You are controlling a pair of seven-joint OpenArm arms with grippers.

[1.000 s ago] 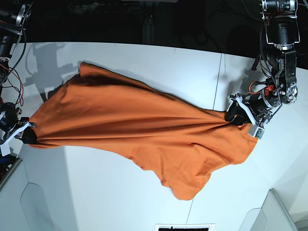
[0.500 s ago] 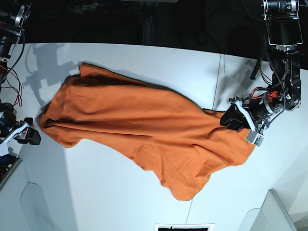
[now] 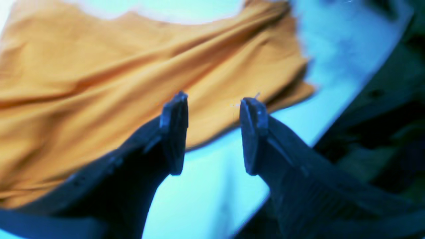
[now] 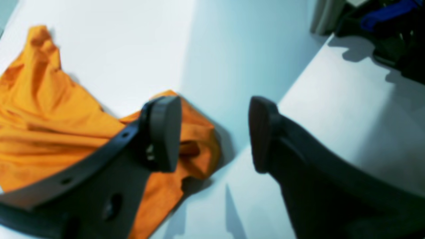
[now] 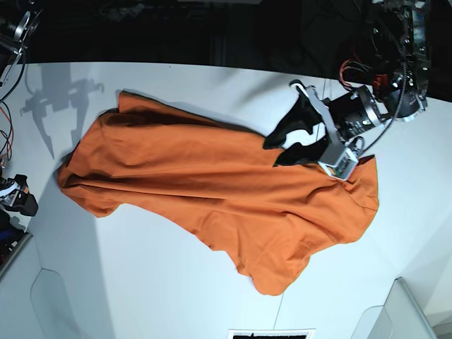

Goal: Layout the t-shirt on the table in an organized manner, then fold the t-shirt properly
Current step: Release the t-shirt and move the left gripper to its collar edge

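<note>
A: With both sets of jaws spread and nothing between them, neither arm has hold of the cloth. Left pincer (image 5: pixel 286 146) hangs released above the t-shirt (image 5: pixel 212 191), over the end near the tabletop's dark seam (image 5: pixel 320 120).

B: Wrist view agrees. Left pincer (image 3: pixel 212 132) has a clear gap between the two fingers, orange fabric and bare white surface visible through it. No fabric pinched.

A: Right pincer (image 4: pixel 212 132) is also released. One finger (image 4: pixel 164 132) sits in front of a bunched corner of the t-shirt (image 4: pixel 49 126) in that view; I can't tell whether it touches. The other finger is over bare tabletop (image 4: pixel 232 49).

B: In the base view the right pincer (image 5: pixel 18 198) is only partly in frame at the edge, apart from the nearest fold of cloth.

A: Where's the shirt overall?

B: Lying on the tabletop (image 5: pixel 176 296), stretched diagonally from that corner toward the side under the left arm. Long creases run along its length, not flat. One rounded flap (image 5: pixel 272 279) reaches toward the near edge. Edges by the left arm are rumpled.

A: Label visible?

B: Can't make one out. Left wrist view shows only rippled orange t-shirt (image 3: pixel 99 83), blurred.
</note>
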